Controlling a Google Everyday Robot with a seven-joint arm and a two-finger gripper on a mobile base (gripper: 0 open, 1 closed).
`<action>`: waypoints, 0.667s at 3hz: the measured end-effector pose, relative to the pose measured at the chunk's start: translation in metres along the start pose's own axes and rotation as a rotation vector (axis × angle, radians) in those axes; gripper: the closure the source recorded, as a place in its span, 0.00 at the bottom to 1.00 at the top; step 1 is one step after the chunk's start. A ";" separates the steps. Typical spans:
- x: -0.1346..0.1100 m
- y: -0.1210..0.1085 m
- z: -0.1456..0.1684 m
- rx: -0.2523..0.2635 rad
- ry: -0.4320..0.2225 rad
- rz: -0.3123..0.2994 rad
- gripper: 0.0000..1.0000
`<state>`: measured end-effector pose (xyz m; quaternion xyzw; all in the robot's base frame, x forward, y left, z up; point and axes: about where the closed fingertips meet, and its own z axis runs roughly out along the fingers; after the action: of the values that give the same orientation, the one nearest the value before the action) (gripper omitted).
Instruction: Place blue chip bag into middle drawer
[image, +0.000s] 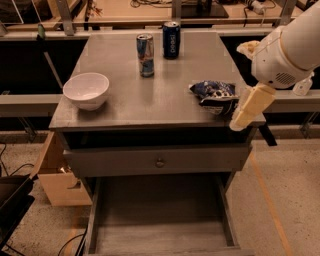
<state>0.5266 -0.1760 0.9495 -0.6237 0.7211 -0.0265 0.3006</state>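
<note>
The blue chip bag (214, 95) lies crinkled on the grey cabinet top (150, 95), near its right front corner. My gripper (241, 120) hangs from the white arm (285, 47) at the right. It points down and left at the cabinet's right front corner, just right of the bag and close to its edge. It holds nothing that I can see. The middle drawer (160, 220) is pulled out below, with its worn grey floor showing. Above it is a closed grey drawer front with a small round knob (159, 161).
A white bowl (86, 90) sits at the left of the cabinet top. Two blue soda cans (145, 54) (171, 39) stand at the back. A cardboard box (52, 172) is on the floor at the left. Tables and rails run behind.
</note>
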 end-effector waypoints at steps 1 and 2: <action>-0.005 -0.009 0.037 0.001 -0.024 0.007 0.00; -0.005 -0.012 0.065 -0.003 0.020 0.014 0.00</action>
<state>0.5680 -0.1526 0.9031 -0.6187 0.7285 -0.0295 0.2926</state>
